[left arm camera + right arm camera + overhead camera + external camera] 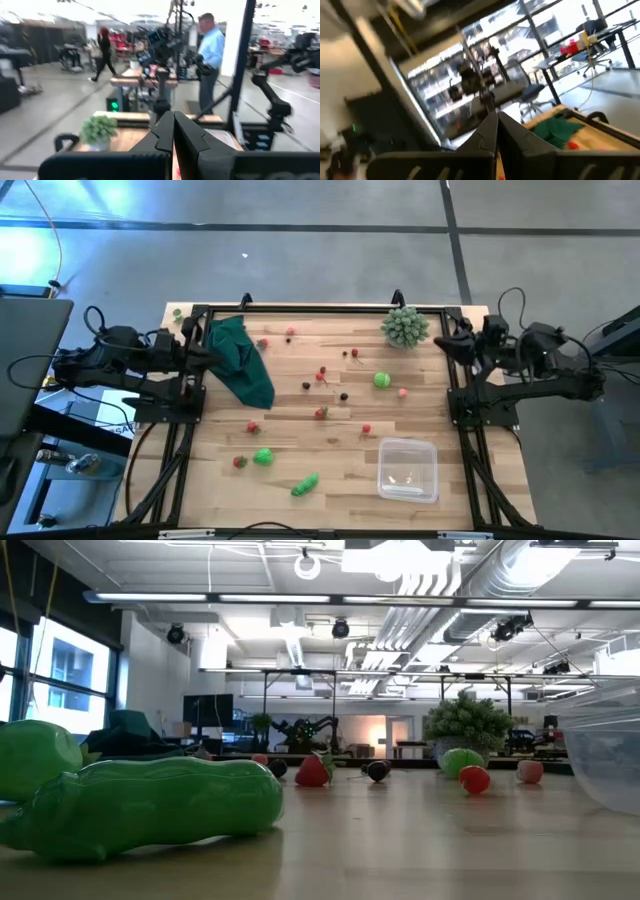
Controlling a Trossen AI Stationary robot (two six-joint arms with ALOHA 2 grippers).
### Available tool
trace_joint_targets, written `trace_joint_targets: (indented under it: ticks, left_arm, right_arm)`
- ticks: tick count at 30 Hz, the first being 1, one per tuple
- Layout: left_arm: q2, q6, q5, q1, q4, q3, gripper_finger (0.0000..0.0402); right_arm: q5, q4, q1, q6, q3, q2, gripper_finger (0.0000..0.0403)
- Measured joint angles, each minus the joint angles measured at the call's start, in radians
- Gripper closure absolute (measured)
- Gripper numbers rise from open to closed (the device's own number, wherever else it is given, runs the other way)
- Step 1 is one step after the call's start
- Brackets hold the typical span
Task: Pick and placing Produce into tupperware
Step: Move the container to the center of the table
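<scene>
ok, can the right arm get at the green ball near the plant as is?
Probably yes. The right gripper sits shut at the table's right edge, and the green ball lies on open wood close by. The plant stands near, off to one side, and a small pink fruit lies closer.

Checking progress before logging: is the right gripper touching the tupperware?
Apart. The high view shows the right gripper at the table's far right edge, bare wood between it and the tupperware.
</scene>
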Motion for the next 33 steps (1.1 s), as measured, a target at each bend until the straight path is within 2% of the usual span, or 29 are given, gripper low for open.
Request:
trace_joint_targets:
  ticks: [3, 5, 8, 12, 15, 17, 20, 23, 29, 33]
  left_arm:
    - [0.002, 0.054, -0.038, 0.000, 0.064, 0.000, 0.0401]
    - [0.002, 0.114, -0.037, 0.000, 0.099, 0.000, 0.0401]
    - [0.003, 0.182, -0.022, 0.000, 0.152, 0.000, 0.0401]
    - [0.004, 0.253, -0.018, 0.000, 0.184, 0.000, 0.0401]
    - [0.007, 0.267, -0.015, 0.000, 0.166, 0.000, 0.0401]
    - [0.013, 0.266, -0.014, 0.000, 0.149, 0.000, 0.0401]
    - [0.027, 0.266, -0.011, 0.000, 0.121, 0.000, 0.0401]
    - [0.042, 0.266, -0.011, 0.000, 0.095, 0.000, 0.0401]
    - [0.052, 0.266, -0.013, 0.000, 0.059, 0.000, 0.0401]
    - [0.052, 0.269, -0.019, 0.000, 0.059, 0.000, 0.0401]
  right_arm:
    - [0.167, 0.032, 0.000, 0.006, 0.000, -0.001, 0.0402]
    - [0.239, 0.035, -0.001, 0.030, 0.000, -0.001, 0.0402]
    - [0.305, 0.065, 0.000, 0.045, 0.000, 0.002, 0.0402]
    - [0.302, 0.178, 0.000, 0.022, 0.000, 0.019, 0.0402]
    - [0.220, 0.307, 0.000, 0.014, 0.000, 0.048, 0.0402]
    - [0.110, 0.369, 0.000, -0.013, 0.000, 0.074, 0.0402]
    - [-0.081, 0.364, 0.000, -0.001, 0.000, 0.120, 0.0402]
    - [-0.174, 0.226, 0.000, 0.068, 0.000, 0.175, 0.0402]
    - [-0.239, -0.202, 0.014, 0.359, -0.001, 0.276, 0.0402]
    - [-0.248, -0.301, 0.099, 0.480, -0.001, 0.337, 0.0402]
